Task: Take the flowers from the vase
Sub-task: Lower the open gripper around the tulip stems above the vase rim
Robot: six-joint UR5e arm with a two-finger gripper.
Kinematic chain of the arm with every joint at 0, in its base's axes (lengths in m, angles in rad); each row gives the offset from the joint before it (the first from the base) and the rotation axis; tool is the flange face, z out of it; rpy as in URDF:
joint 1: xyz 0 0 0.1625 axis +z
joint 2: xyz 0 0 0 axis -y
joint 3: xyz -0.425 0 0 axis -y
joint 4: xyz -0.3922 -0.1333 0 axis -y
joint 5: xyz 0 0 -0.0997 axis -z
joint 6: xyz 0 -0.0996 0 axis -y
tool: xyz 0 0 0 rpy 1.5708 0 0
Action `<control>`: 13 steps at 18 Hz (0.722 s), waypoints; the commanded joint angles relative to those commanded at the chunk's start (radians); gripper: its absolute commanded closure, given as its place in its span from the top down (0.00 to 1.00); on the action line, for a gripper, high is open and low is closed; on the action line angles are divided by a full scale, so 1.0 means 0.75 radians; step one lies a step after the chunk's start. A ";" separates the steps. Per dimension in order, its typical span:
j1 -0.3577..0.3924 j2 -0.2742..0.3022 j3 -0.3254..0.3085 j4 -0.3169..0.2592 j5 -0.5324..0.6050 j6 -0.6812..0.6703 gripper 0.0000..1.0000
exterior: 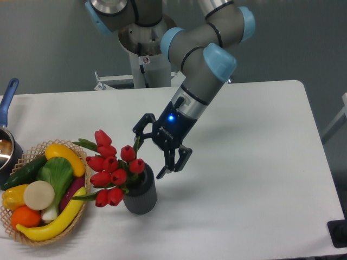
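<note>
Partly hidden by flowers (111,170), the vase (140,197) sits below the spread claw (150,154).

At lower centre of your frame: flowers (111,168) in vase (140,196), basket (32,238) of toy produce (46,189) just left, gripper (153,150) directly upper right, pot (6,142) far left.

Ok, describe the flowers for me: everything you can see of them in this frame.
The flowers are a bunch of red tulip buds, plastic-looking, with green stems and narrow leaves. They sit in the vase, leaning left so the buds overhang the basket rim. The stems' lower ends are hidden in the neck. The gripper hangs close at their upper right, jaws open, one finger near the rightmost buds; contact cannot be told.
</note>
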 joint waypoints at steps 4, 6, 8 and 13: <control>-0.014 -0.016 0.006 0.000 -0.002 -0.004 1.00; -0.037 -0.031 0.014 0.000 -0.020 -0.008 1.00; -0.047 -0.041 0.016 0.000 -0.053 -0.024 1.00; -0.057 -0.053 0.020 0.000 -0.072 -0.033 1.00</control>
